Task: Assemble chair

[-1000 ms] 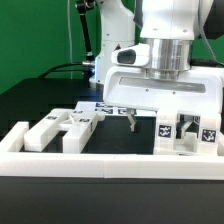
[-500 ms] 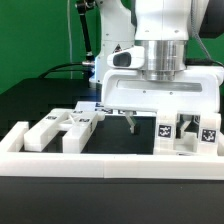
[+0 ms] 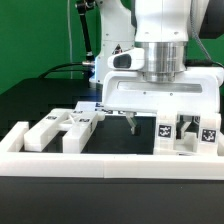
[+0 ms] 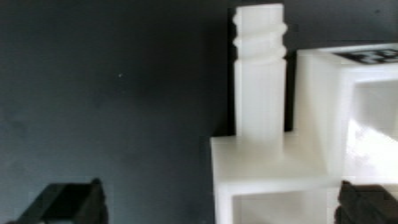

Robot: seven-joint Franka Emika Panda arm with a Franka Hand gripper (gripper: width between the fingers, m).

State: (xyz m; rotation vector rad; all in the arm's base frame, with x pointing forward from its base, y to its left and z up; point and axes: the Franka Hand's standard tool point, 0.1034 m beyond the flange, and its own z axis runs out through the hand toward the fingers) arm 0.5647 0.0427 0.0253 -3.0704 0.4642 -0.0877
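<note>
The chair [image 3: 60, 128] lay as loose white parts on the black surface [image 3: 30, 100] behind the border rail [image 3: 110, 165], with one cluster toward the exterior view's left and a tagged cluster [image 3: 186, 132] toward its right. The gripper [image 4: 222, 200] hung low by the tagged cluster, spread and holding nothing. It straddled a blocky part [image 4: 276, 170] that sat off-centre, well apart from one finger [image 4: 71, 200] and close to the other. That part's ribbed peg [image 4: 260, 60] ran square to the line between the fingers, so closing would likely call for a small sideways shift first.

looks like a robotics lab: robot arm [image 3: 160, 40], black table [image 3: 25, 105], green backdrop [image 3: 35, 35], tagged white parts [image 3: 60, 128].
</note>
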